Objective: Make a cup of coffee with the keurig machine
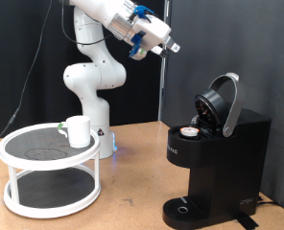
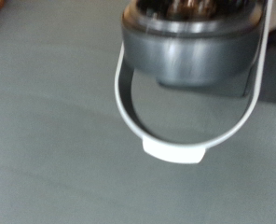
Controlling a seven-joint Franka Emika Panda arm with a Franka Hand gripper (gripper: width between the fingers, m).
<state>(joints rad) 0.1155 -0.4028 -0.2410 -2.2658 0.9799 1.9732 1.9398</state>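
The black keurig machine stands at the exterior view's right with its rounded lid hinged up. A small round pod sits in the open chamber. The white cup stands on the top tier of a round white stand, far from the machine at the exterior view's left. My gripper hangs high in the air, above and to the left of the raised lid, touching nothing and holding nothing. The wrist view shows the raised lid and its silver loop handle blurred; my fingers do not show there.
The two-tier white stand with dark mesh shelves stands on the brown table. The robot's white base is behind it. The machine's round drip tray holds nothing. A black curtain hangs behind.
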